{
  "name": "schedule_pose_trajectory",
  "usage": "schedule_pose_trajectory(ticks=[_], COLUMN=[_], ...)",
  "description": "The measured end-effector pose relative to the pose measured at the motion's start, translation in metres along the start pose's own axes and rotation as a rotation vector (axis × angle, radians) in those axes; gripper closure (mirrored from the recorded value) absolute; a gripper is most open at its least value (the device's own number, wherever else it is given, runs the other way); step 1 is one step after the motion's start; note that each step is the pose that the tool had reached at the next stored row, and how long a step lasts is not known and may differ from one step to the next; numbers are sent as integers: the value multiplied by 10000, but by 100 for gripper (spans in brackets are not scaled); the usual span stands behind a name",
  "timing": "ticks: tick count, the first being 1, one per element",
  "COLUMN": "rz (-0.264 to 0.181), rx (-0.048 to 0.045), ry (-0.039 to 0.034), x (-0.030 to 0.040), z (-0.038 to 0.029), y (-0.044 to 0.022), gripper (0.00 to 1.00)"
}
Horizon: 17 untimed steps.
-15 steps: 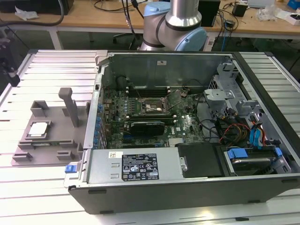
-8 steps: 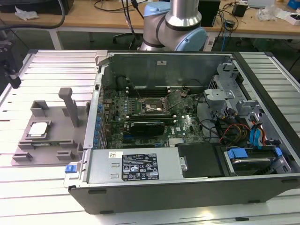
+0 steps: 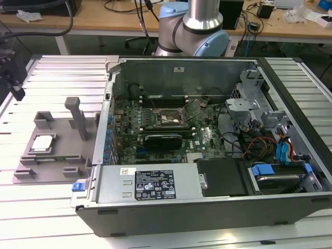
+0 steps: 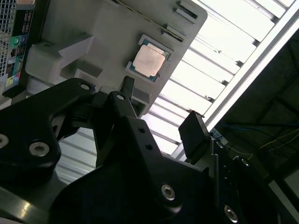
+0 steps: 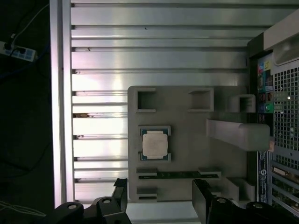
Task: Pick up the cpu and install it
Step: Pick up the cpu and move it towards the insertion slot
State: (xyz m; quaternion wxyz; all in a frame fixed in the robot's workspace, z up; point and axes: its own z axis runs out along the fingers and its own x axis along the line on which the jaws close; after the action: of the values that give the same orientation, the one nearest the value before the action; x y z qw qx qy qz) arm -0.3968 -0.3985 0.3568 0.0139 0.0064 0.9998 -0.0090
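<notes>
The cpu [image 3: 42,143] is a small square chip with a silver metal top, lying flat in a recess of the grey plastic tray [image 3: 57,155] at the exterior view's left. Both wrist views look down on the cpu [image 5: 155,143] [image 4: 149,62] in that tray [image 5: 187,130]. My gripper [image 5: 161,192] [image 4: 161,109] hangs well above the tray, open, with its two black fingers [image 5: 120,187] wide apart and nothing between them. Its dark body [image 3: 13,70] is at the exterior view's left edge, apart from the chip.
An open computer case [image 3: 207,202] lies beside the tray, with the motherboard's socket frame [image 3: 163,118] inside. A grey upright post [image 3: 78,119] rises from the tray between the chip and the case. Everything rests on a slatted aluminium table [image 3: 52,207].
</notes>
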Motion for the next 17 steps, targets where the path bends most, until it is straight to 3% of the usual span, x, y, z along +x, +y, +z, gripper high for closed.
schedule_pose_trajectory(ticks=[17], rz=[0], rx=[-1], ry=[-1], x=[5], z=[174], y=[3], gripper=[34])
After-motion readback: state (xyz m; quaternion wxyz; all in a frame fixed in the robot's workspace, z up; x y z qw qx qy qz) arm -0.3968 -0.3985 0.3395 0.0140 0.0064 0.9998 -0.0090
